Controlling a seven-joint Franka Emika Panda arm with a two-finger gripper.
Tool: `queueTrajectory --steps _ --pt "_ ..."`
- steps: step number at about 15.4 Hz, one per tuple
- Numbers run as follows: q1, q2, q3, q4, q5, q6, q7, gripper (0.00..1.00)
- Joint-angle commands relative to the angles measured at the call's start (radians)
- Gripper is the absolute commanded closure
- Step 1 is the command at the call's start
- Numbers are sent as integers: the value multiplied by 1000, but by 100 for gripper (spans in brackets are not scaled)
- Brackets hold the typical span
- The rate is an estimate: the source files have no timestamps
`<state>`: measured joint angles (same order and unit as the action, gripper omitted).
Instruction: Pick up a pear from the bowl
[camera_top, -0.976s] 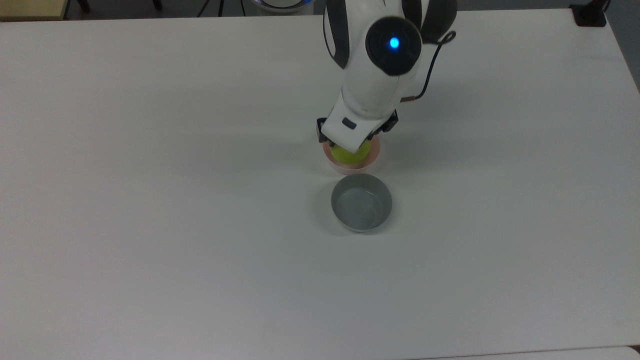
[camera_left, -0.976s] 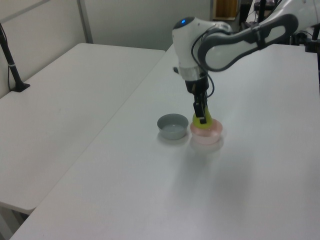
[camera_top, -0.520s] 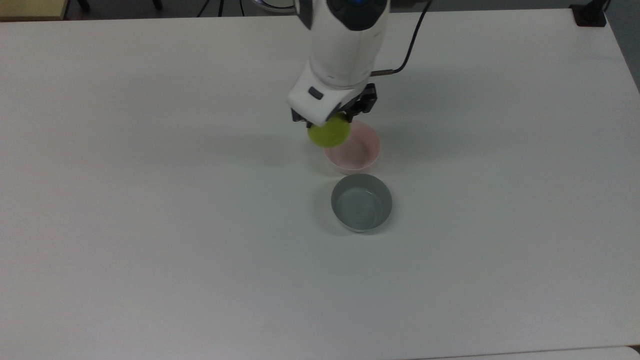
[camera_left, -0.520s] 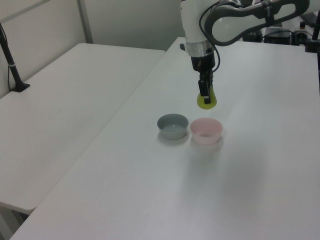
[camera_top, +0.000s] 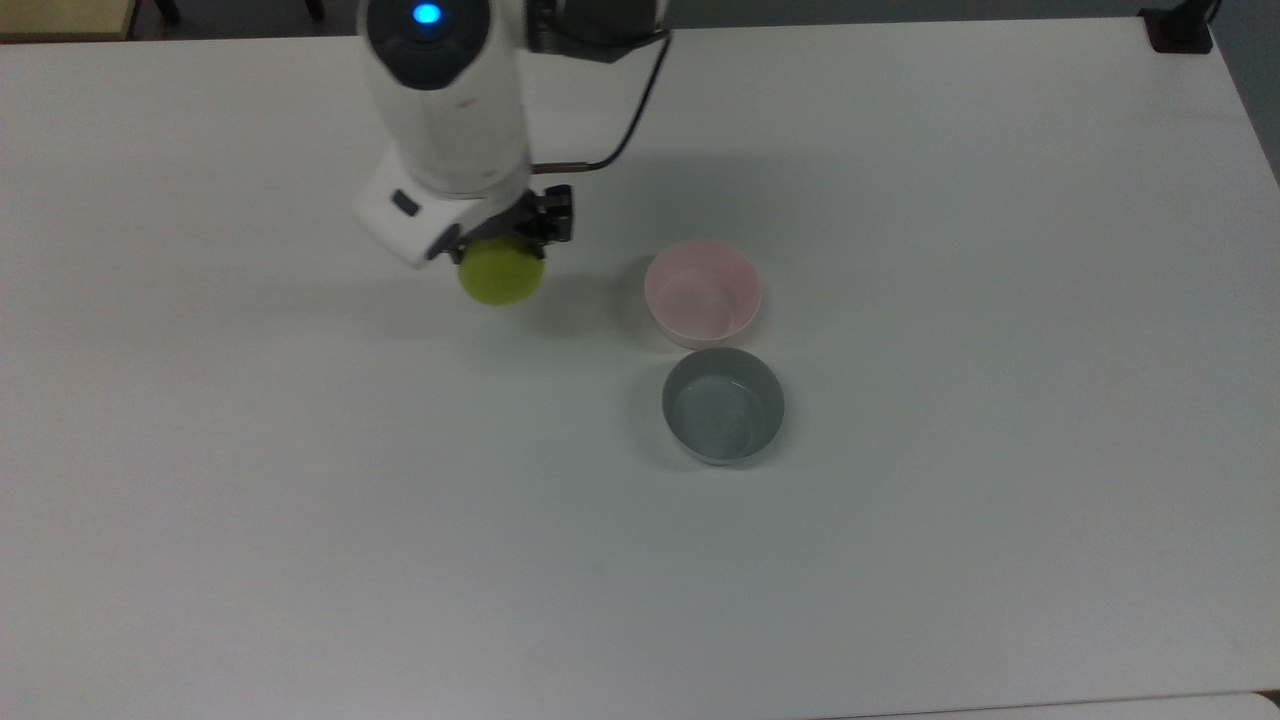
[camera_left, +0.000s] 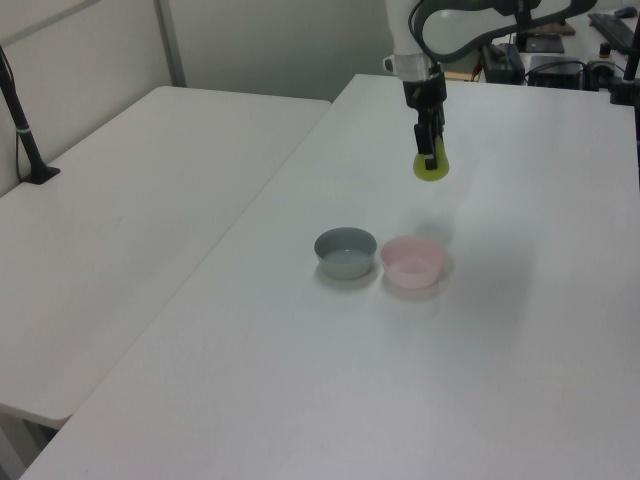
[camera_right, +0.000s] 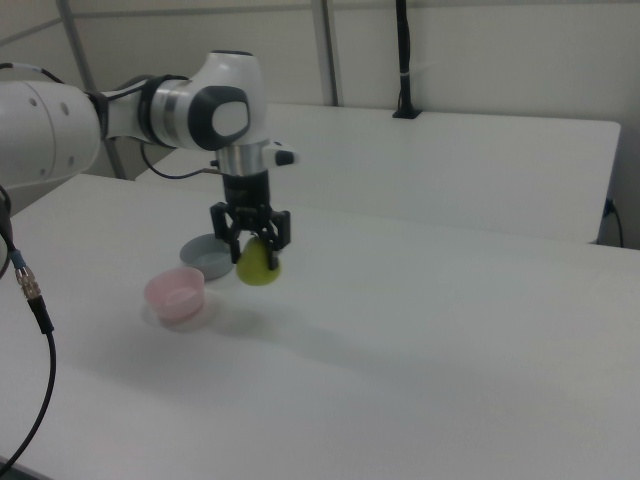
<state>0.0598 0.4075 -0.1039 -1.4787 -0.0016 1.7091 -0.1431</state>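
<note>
- Pear (camera_top: 500, 272) is hanging directly under our end effector (camera_top: 505, 240), which is clamping it above the bench (camera_top: 300, 500).
- We are seeing the bowl (camera_top: 702, 292) lying at 3 o'clock in the top view.

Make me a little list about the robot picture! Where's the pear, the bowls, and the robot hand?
pear: held in the air, out of its bowl
gripper: shut on the pear, above the table
pink bowl: empty, on the table
grey bowl: empty, right beside the pink bowl
pear versus pink bowl: at the top view's left of it
</note>
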Motion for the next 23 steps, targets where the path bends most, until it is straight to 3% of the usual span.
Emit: queueTrajectory --steps 1,10,11,14,15,18,23 --pt "-26 37 3 -20 -38 79 -16 52" --pt "-41 143 1 -22 -60 182 -9 45" --pt "-43 143 1 -22 -63 182 -9 41" --pt "-51 142 1 -22 -63 175 -10 3" --pt "-51 139 0 -20 -63 172 -10 0" --pt "-52 114 -2 -17 -61 164 -6 0" --pt "-61 -28 -2 -14 -51 77 86 0"
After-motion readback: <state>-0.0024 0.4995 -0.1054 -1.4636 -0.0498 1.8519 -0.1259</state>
